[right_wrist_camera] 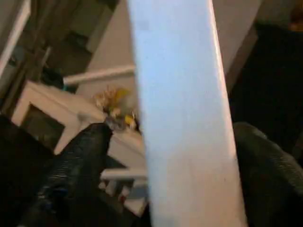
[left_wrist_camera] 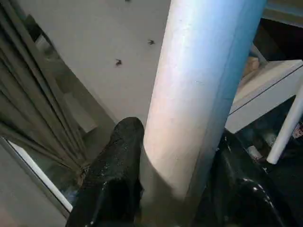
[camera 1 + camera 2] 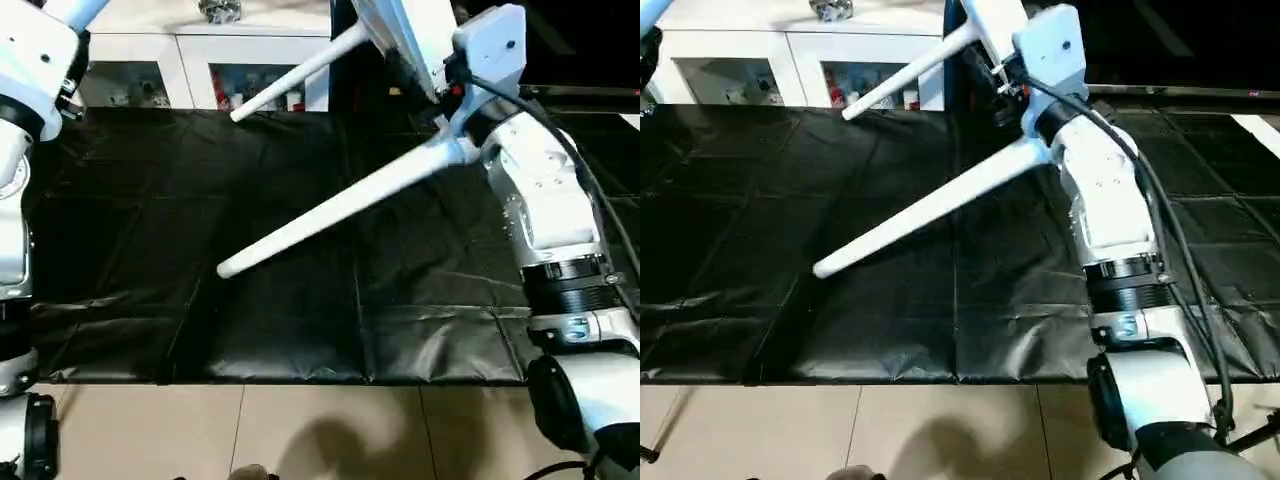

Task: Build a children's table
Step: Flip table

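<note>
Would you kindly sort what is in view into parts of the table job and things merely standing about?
Part of the job:
- table top, held up and tilted
- near leg
- far leg
- third leg, between the left gripper fingers
- right gripper, at the top's edge

Standing about:
- black sheet on the work table
- white cabinet
- tiled floor
</note>
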Tool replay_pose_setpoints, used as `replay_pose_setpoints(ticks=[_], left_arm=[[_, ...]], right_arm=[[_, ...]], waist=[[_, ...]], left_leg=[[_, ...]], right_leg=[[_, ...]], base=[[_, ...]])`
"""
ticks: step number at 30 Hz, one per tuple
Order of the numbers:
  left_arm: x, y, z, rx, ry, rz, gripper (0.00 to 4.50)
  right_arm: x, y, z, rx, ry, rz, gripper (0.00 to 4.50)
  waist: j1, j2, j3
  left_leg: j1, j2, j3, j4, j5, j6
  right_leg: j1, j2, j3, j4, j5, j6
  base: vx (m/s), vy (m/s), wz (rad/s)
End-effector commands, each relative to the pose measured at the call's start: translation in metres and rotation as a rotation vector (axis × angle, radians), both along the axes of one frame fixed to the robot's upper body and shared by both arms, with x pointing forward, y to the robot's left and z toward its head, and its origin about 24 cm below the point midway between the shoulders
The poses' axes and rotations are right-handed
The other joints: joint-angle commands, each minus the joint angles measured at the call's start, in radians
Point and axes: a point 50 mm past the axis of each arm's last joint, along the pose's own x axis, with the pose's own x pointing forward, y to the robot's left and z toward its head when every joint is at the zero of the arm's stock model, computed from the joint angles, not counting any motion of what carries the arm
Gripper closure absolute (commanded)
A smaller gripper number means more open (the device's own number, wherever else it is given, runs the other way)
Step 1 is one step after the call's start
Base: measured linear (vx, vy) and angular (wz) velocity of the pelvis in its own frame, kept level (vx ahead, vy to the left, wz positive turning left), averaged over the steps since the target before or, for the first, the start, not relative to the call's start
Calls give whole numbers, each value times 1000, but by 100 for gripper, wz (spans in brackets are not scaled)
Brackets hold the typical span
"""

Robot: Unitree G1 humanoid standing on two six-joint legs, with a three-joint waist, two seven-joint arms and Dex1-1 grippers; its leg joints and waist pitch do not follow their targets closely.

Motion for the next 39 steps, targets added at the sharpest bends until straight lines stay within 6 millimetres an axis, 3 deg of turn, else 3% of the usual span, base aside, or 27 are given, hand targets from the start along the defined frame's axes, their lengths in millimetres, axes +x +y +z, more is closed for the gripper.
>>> replay_pose_setpoints(ticks=[1,3,5,8,11,12,13,14,16,17,18,23,26,33,35,39], left_arm=[[9,-5,-23,-146,87,-49,280],[9,-5,-23,-143,89,-49,280],[9,-4,-23,-140,93,-48,280],[9,-3,-22,-137,93,-48,280],[10,-3,-22,-135,97,-56,280],[10,-3,-22,-136,98,-56,280],[10,-3,-22,-136,99,-56,280],[10,-2,-23,-139,104,-54,280],[10,-2,-23,-139,106,-55,280],[9,-3,-23,-139,107,-57,280],[9,-3,-23,-139,107,-57,280],[9,-4,-22,-133,110,-60,280],[9,-4,-23,-134,111,-60,280],[8,-4,-24,-138,113,-58,280],[8,-4,-26,-144,121,-62,280],[9,-4,-28,-148,128,-66,280]], right_arm=[[-9,16,4,-35,-68,92,19],[-17,17,14,-6,-146,134,1],[-35,26,25,95,-173,314,0],[-47,38,14,127,-50,497,0],[-49,49,-34,66,221,566,0],[-52,52,-59,75,327,585,0],[-53,54,-67,83,363,592,0],[-57,58,-97,119,462,580,0],[-57,59,-110,136,524,562,0],[-59,59,-130,142,593,538,0],[-59,59,-130,142,593,538,0],[-70,52,-174,171,831,486,0],[-58,40,-192,205,885,313,0],[-39,38,-187,370,866,282,0],[-31,45,-173,476,774,400,0],[-24,48,-171,518,754,394,0]], waist=[[-1,3,-68],[1,2,-69],[3,4,-68],[5,8,-68],[7,9,-63],[12,9,-65],[14,9,-65],[16,10,-66],[18,7,-68],[19,5,-69],[19,6,-66],[20,3,-65],[17,2,-65],[15,1,-66],[14,2,-66],[14,5,-68]], left_leg=[[17,37,-17,-63,-227,-26],[17,38,-17,-63,-226,-20],[17,40,-19,-64,-234,-5],[19,44,-24,-70,-237,11],[21,44,-23,-75,-270,-13],[23,42,-23,-75,-278,-24],[24,43,-23,-75,-282,-26],[22,42,-23,-75,-292,-32],[18,42,-26,-76,-283,-36],[17,43,-26,-76,-272,-34],[15,44,-26,-77,-270,-35],[16,44,-27,-78,-274,-33],[15,43,-25,-78,-263,-39],[17,45,-24,-77,-266,-34],[16,46,-25,-76,-281,-27],[16,48,-24,-76,-246,-23]], right_leg=[[38,-69,44,-82,-203,-150],[38,-69,44,-81,-186,-150],[40,-69,45,-82,-176,-144],[40,-67,44,-82,-158,-142],[35,-67,45,-89,-206,-149],[36,-70,46,-91,-227,-148],[35,-71,47,-93,-235,-145],[33,-74,48,-94,-251,-143],[36,-76,47,-94,-254,-142],[36,-77,46,-92,-245,-143],[34,-77,46,-92,-248,-142],[35,-78,47,-96,-267,-131],[33,-79,46,-95,-265,-141],[32,-82,48,-93,-270,-142],[33,-85,48,-92,-263,-153],[34,-83,45,-85,-192,-181]], base=[[0,0,0],[0,0,0],[0,0,0],[0,0,0],[0,0,0],[0,0,0],[0,0,0],[0,0,0],[0,0,0],[0,0,0],[0,0,0],[0,0,0],[0,0,0],[0,0,0],[0,0,0],[0,0,0]])
